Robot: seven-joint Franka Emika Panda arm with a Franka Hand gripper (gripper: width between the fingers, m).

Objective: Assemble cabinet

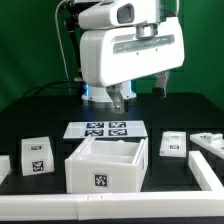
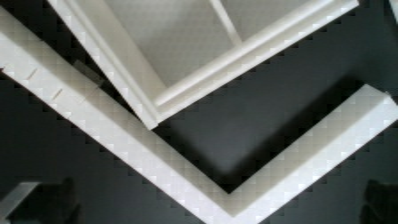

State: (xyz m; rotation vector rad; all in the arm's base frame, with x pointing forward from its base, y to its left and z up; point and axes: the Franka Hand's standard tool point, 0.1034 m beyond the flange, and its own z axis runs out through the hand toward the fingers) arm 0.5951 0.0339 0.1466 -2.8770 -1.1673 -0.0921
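Note:
The cabinet is a white open box with inner dividers and a square tag on its front face. It stands on the black table near the front. One corner of it shows in the wrist view. My gripper hangs high above the table, near the cabinet's front right corner and well clear of it. In the wrist view the gripper shows only as dark fingers at the frame's edge. They stand wide apart with nothing between them.
Small white tagged parts lie at the exterior view's left and at its right, with another further right. A white rail runs along the front and turns up the exterior view's right; its corner shows in the wrist view.

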